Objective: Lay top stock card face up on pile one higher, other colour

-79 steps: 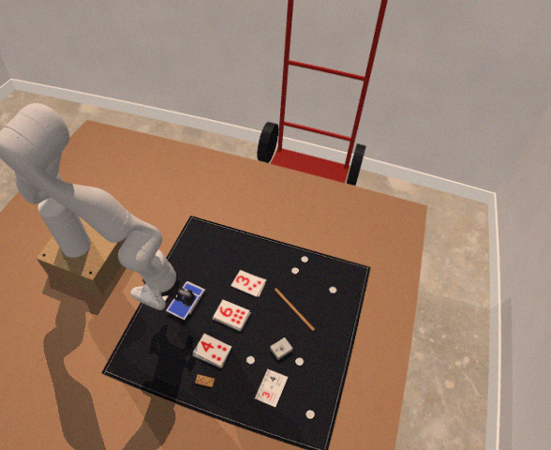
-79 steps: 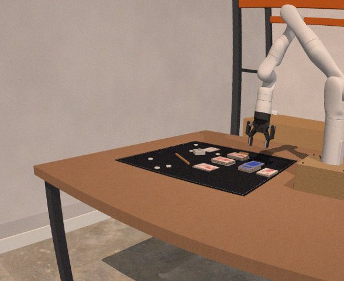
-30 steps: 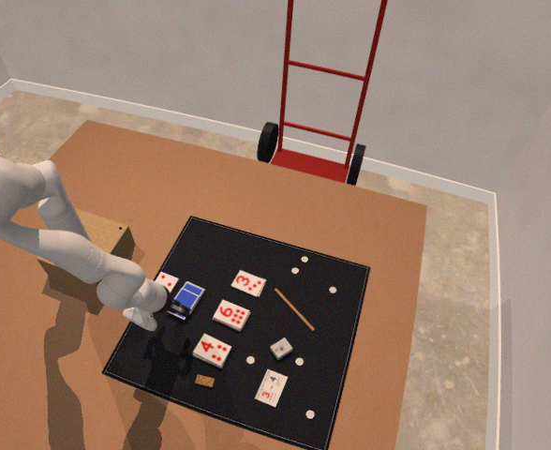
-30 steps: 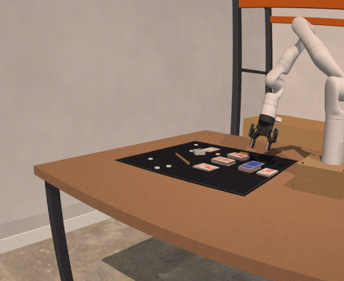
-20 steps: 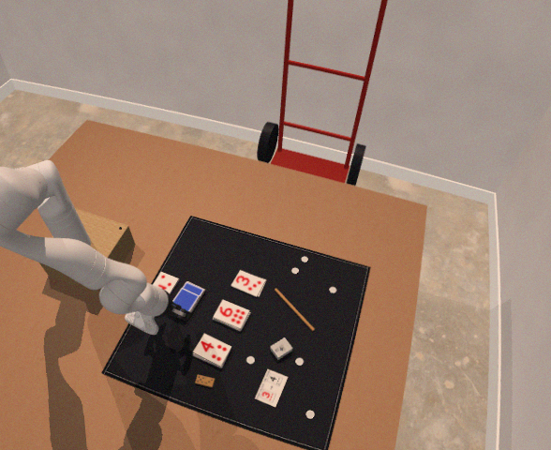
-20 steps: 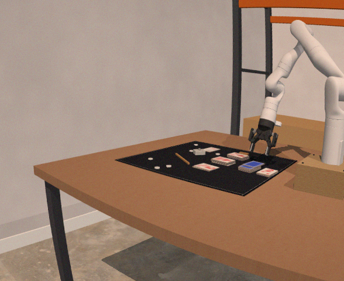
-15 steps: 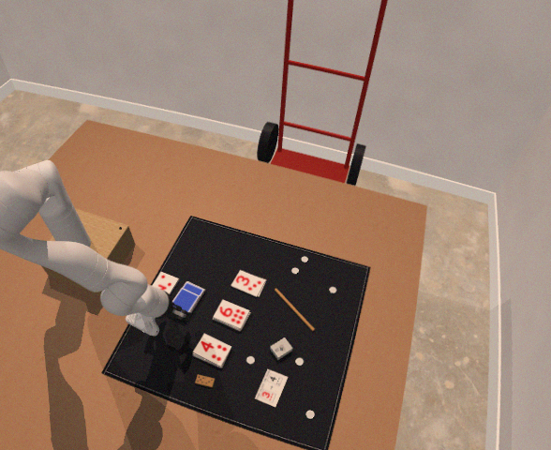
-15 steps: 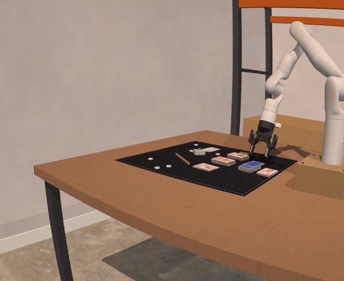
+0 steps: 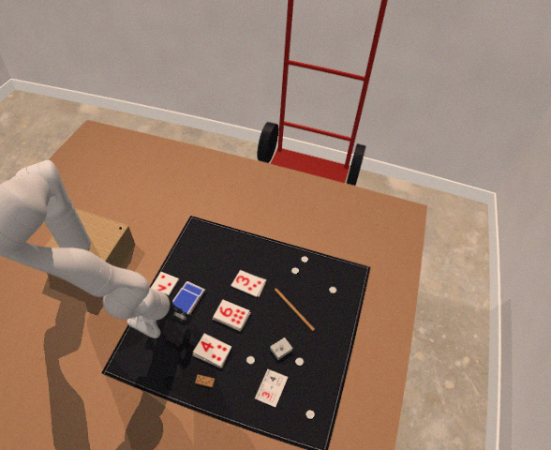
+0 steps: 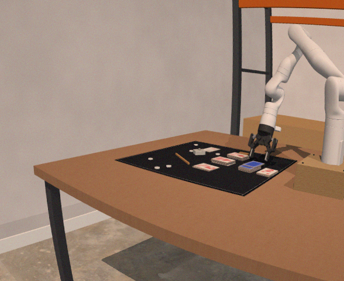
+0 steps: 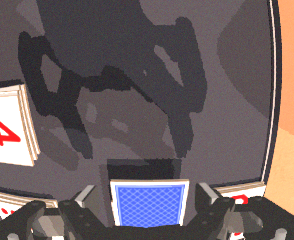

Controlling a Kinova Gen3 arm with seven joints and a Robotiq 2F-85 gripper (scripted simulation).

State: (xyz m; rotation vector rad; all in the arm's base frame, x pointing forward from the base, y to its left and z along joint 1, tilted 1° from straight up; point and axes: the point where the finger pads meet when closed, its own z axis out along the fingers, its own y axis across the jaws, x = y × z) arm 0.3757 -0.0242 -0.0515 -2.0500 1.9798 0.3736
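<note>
The face-down stock [image 9: 187,296] is a blue-backed stack on the black mat [image 9: 246,320]; it also shows in the exterior view [image 10: 251,165] and in the wrist view [image 11: 149,203]. Three face-up piles lie to its right: a red 3 [image 9: 248,282], a red 6 [image 9: 231,314] and a red 4 [image 9: 212,350]. A fourth face-up pile, with a red card [image 9: 165,282] on top, lies left of the stock. My gripper [image 10: 260,156] is open and empty, low over the mat just beside the stock's near end, its fingers straddling that end in the wrist view [image 11: 147,216].
A printed card [image 9: 271,387], a small grey block [image 9: 281,348], a wooden stick [image 9: 293,308], a small cork piece [image 9: 204,381] and several white discs lie on the mat. The arm's wooden base block [image 10: 322,177] stands at the table's edge. A red hand truck [image 9: 320,97] stands behind the table.
</note>
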